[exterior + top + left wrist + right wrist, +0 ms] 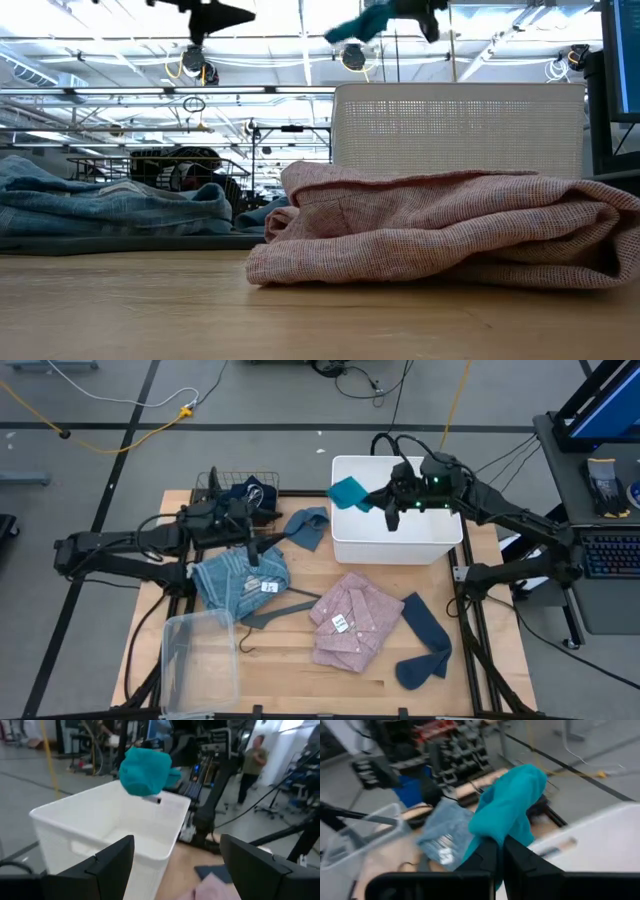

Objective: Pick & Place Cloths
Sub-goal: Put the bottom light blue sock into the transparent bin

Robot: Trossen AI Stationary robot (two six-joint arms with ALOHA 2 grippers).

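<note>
High view, wooden desk (300,650), contents by position.

Right end effector (388,502): above the white bin (440,545), near its left rim; fingers (492,857) pressed together on the teal cloth (349,493), which hangs over the bin's left edge, clear of the walls. Same cloth in the right wrist view (512,807) and left wrist view (146,771), suspended above the open bin.

Left end effector (250,545): over the light blue denim cloth (240,580), at desk left-centre; fingers (112,857) spread wide, holding nothing.

Grey-blue cloth (308,525): flat, just left of the bin wall, apart from it.

Pink checked cloth (350,622): desk centre, white tag up; bunched in the foreground of the low view (440,225).

Navy cloth (425,645): right of the pink checked one, touching it, close to the right desk edge.

Dark cloth in wire basket (240,495): back-left corner.

Grey hanger (275,615): between denim and pink checked cloth, partly under the denim.

Clear lid-like tray (200,660): front-left, overhanging the front edge.

Bare wood: front centre strip, and behind the grey-blue cloth.
</note>
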